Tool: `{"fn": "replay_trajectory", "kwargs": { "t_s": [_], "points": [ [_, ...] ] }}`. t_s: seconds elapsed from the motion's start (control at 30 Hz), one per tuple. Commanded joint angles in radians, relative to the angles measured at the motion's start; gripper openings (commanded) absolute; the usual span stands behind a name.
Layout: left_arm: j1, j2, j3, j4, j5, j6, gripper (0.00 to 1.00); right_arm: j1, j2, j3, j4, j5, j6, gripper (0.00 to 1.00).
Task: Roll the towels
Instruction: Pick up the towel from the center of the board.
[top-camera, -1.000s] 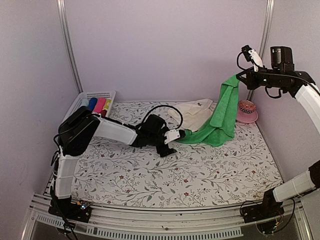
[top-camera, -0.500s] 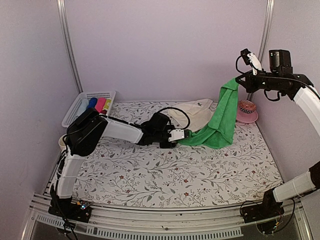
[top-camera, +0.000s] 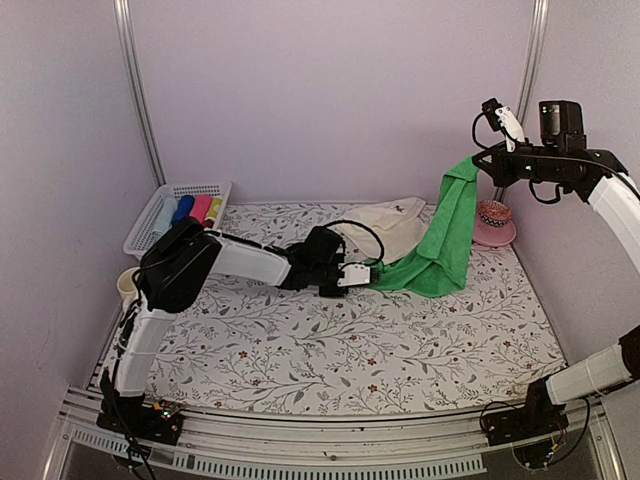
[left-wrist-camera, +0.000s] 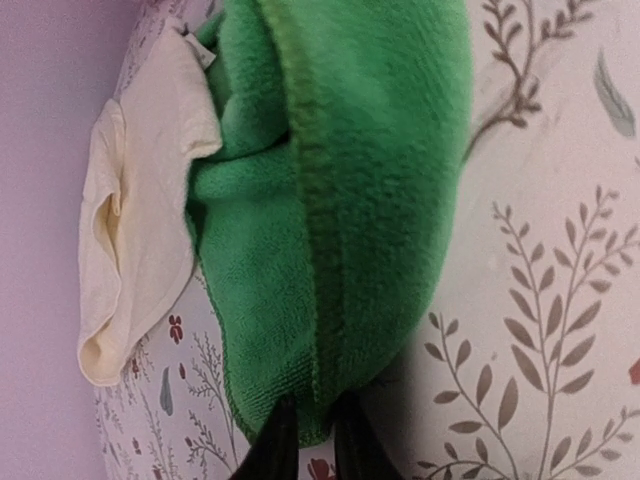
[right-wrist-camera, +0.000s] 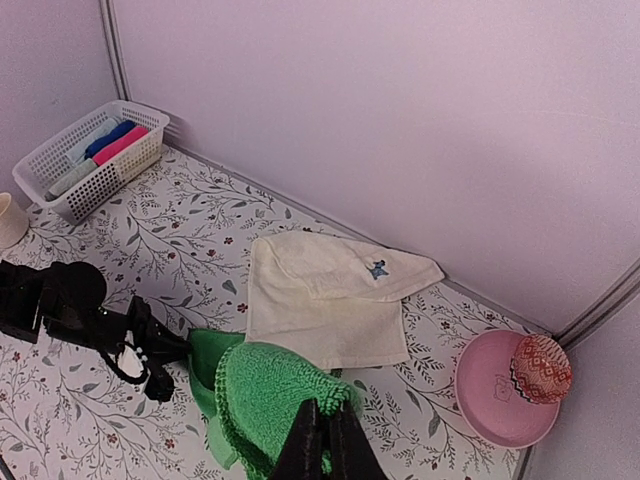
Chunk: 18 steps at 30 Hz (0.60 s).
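- Your right gripper (top-camera: 482, 158) — jaws closed on green towel (top-camera: 445, 240) at its top corner, cloth hanging below.
- Your left gripper (top-camera: 365, 272) — pinching its low hem; cream towel (top-camera: 385, 222) just beyond.

Plain lilac wall (top-camera: 330, 100) all round me, back and both sides, no windows. Two metal uprights, one back-L (top-camera: 140, 100), one back-R (top-camera: 535, 60). My bench (top-camera: 400, 350) has a white cover w/ leaf-and-flower print, lying flat. Slotted alu rail (top-camera: 330, 440) runs along the near edge. White mesh basket (top-camera: 143, 232) in the back-L corner, pink dish (top-camera: 495, 237) back-R by the wall, cream cup (top-camera: 127, 285) at the L edge. Light soft and even, only faint shadows.
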Motion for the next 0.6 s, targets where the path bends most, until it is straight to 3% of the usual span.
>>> {"fn": "replay_trajectory", "kwargs": {
  "t_s": [0.0,0.23,0.37,0.57],
  "points": [
    [0.006,0.045,0.002,-0.129,0.038,0.008,0.01,-0.003,-0.019,-0.01,0.039,0.01,-0.007,0.02],
    [0.029,-0.107,-0.097,-0.032,0.033,-0.17,0.0,-0.003,-0.004,-0.017,0.04,-0.02,-0.022,0.02],
    [0.028,-0.258,-0.203,0.073,-0.151,-0.32,0.0,0.003,0.011,-0.04,0.04,-0.135,-0.057,0.02],
    [-0.023,-0.522,-0.353,-0.033,-0.441,-0.528,0.0,0.102,0.058,-0.094,0.043,-0.244,-0.142,0.02]
  ]
}}
